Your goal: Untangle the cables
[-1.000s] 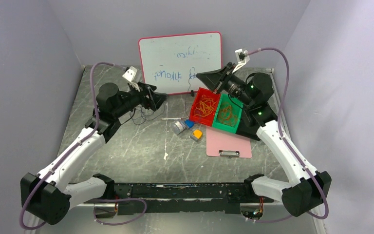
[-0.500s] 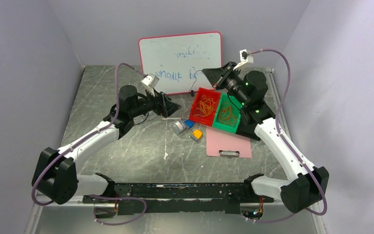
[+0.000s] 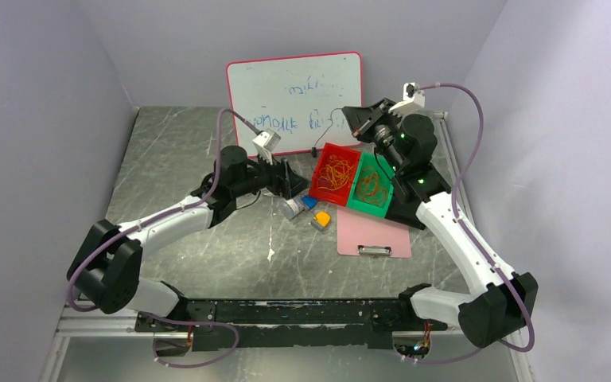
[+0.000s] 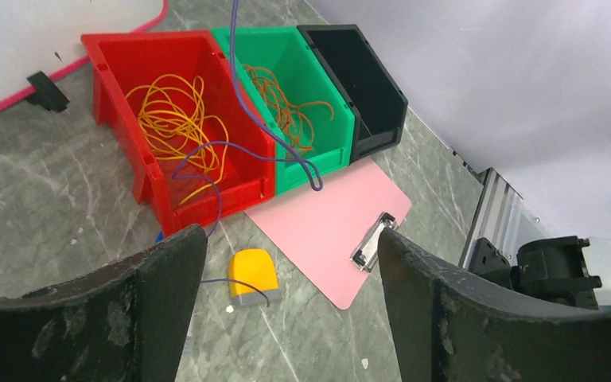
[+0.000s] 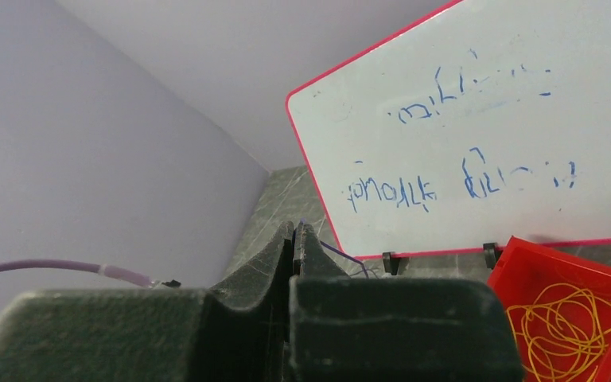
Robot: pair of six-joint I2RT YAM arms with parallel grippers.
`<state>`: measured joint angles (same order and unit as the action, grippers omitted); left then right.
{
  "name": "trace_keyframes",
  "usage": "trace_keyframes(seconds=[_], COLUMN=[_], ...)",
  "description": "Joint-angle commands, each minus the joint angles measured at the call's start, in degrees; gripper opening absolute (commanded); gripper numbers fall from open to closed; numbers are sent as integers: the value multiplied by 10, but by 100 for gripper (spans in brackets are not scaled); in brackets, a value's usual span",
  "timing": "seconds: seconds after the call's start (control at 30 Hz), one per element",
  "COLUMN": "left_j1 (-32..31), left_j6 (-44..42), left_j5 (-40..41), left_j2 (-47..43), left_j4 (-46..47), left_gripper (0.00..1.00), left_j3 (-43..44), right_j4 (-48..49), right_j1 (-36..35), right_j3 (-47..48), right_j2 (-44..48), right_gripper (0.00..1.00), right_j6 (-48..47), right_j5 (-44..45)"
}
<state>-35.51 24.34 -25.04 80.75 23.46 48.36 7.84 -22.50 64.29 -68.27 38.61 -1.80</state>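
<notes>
A thin dark purple cable (image 4: 315, 185) hangs down from above, crosses the red bin (image 4: 119, 95) and green bin (image 4: 330, 119), and trails to the table by a yellow block (image 4: 252, 274). My right gripper (image 5: 297, 231) is shut on this cable (image 5: 340, 255) and holds it up in front of the whiteboard (image 5: 477, 135); it also shows in the top view (image 3: 352, 119). Yellowish cables (image 4: 175, 119) lie in the red bin and orange ones (image 4: 286, 103) in the green bin. My left gripper (image 4: 290, 239) is open and empty, well above the table just left of the bins (image 3: 290, 181).
A black bin (image 4: 358, 76) stands beside the green one. A pink clipboard (image 3: 374, 232) lies in front of the bins. A grey cylinder (image 3: 292, 208) and a blue block (image 3: 309, 201) sit next to the yellow block (image 3: 321, 218). The whiteboard (image 3: 294, 99) leans at the back wall.
My left arm has moved a little right and down towards the bins, gripper still open. My right gripper has moved slightly down and to the right, still shut on the purple cable.
</notes>
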Motion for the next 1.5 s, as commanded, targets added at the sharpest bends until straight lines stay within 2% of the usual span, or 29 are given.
trace_keyframes(seconds=[0.0,0.17,0.3,0.33,0.53,0.6,0.7,0.77,1.0,1.2,1.37,1.47], left_j1=[-14,-18,-19,-19,-18,-18,-18,-18,-18,-6,-3,0], left_j6=[21,58,78,83,70,50,14,-16,-102,-100,-104,-111], left_j5=[41,51,45,43,38,46,46,36,11,3,40,65], left_j2=[21,58,90,95,116,107,88,75,22,-6,-2,-12], left_j4=[43,72,95,97,20,-16,-86,-136,-283,-379,-482,-524], left_gripper=[83,81,74,70,26,18,10,7,7,7,7,7], left_j3=[24,43,60,66,130,150,192,227,327,401,475,483], right_j4=[-2,-2,-5,-7,-12,-9,-1,9,31,30,44,53], right_j1=[-1,-1,-1,-1,-1,-1,-1,-1,-1,-1,-1,-1], right_j3=[12,10,8,7,-1,-3,3,8,36,63,70,75], right_j2=[6,8,13,15,29,34,40,44,50,39,28,18], right_gripper=[0,0,0,0,0,0,0,0,0,0,0,0], right_j6=[5,2,-2,-3,-23,-39,-81,-111,-180,-198,-197,-187], right_j5=[13,16,18,18,27,26,5,-13,-75,-148,-210,-258])
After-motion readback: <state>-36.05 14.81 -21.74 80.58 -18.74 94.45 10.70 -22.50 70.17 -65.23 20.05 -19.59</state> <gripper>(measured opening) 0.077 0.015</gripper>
